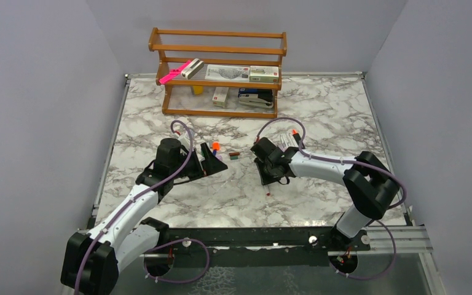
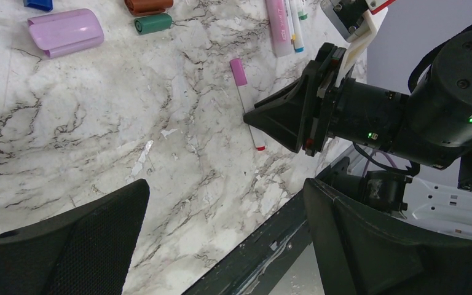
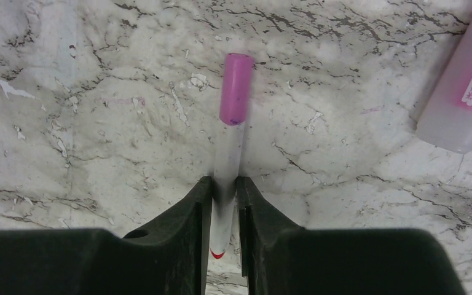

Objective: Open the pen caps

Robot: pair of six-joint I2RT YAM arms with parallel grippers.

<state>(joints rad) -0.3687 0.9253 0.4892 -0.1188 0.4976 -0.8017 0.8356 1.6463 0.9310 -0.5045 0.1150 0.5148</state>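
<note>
1. While the right hand [image 3: 224,184] is closed on the white barrel of a marker [image 3: 227,153] lying on the marble worktop [image 3: 98,123], its pink cap [image 3: 236,89] is on, just past the fingertips.
2. The left hand [image 2: 224,190]: wide open, empty, above the worktop.

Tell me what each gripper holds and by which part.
The right gripper pinches the pink-capped marker by its white barrel, around the middle, clear of the cap. The left gripper is open and holds nothing.
</note>
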